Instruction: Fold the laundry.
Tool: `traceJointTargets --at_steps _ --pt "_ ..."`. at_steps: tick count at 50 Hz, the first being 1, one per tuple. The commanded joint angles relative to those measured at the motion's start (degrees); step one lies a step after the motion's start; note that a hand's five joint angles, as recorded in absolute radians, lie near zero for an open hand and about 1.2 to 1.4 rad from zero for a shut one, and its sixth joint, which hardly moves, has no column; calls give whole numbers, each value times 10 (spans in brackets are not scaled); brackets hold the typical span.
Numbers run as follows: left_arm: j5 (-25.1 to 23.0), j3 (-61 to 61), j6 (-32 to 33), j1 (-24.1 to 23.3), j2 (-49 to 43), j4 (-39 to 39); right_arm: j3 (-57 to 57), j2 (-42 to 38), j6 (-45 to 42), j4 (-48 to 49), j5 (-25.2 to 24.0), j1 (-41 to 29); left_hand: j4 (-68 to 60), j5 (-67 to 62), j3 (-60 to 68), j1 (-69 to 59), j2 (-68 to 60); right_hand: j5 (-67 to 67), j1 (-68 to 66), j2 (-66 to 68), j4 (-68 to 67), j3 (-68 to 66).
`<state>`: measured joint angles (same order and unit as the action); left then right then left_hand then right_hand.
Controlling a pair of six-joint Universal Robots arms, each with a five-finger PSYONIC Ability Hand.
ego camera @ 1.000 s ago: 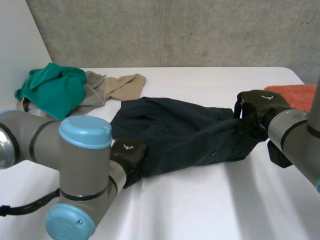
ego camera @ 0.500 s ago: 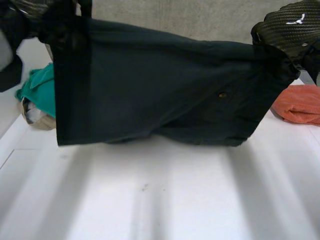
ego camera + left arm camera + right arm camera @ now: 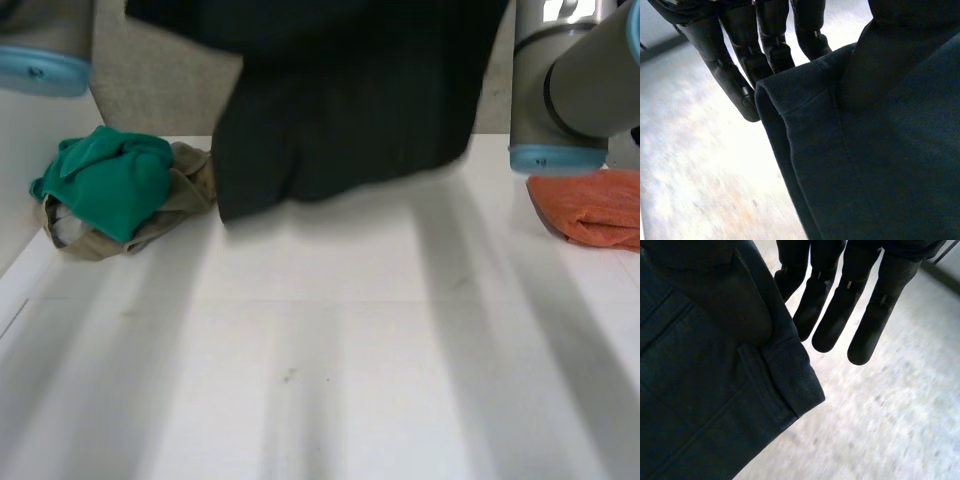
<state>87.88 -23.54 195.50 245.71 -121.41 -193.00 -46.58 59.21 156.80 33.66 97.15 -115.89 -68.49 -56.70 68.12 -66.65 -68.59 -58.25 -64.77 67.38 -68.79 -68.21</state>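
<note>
Aloft, dk garment [image 3: 340,110]; green pile [image 3: 105,185] near

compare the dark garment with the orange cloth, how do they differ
Colour: the dark garment is navy-black, the orange cloth bright orange.
Pose: the dark garment hangs in the air above the table; the orange cloth lies bunched on the table near its right edge.
Hold: the left hand and right hand each pinch a hemmed corner of the dark garment; no hand is on the orange cloth.
Both are fabric.
</note>
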Motion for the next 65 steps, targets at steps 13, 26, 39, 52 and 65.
traceJointTargets --at_steps 13,26,39,52,65 --pt "-23 -405 7 0 33 -22 -215 -27 27 -64 -93 18 -115 -133 119 -134 -114 -118 -152 126 -112 -118" --pt "22 -589 88 -57 2 52 -414 -63 -44 -94 -126 42 -115 -133 119 -134 -114 -118 -152 126 -112 -118" --pt "50 -665 108 -131 170 353 -484 182 -185 -513 -131 46 -115 -133 119 -134 -114 -118 -152 126 -112 -118" --pt "27 -677 120 -171 196 481 -497 221 -303 -723 -196 91 86 68 -82 67 87 -118 -152 126 -112 -118" --pt "-50 -542 158 -44 77 248 -526 200 -230 -607 -193 85 459 441 -455 440 460 -118 -152 126 -112 -118"
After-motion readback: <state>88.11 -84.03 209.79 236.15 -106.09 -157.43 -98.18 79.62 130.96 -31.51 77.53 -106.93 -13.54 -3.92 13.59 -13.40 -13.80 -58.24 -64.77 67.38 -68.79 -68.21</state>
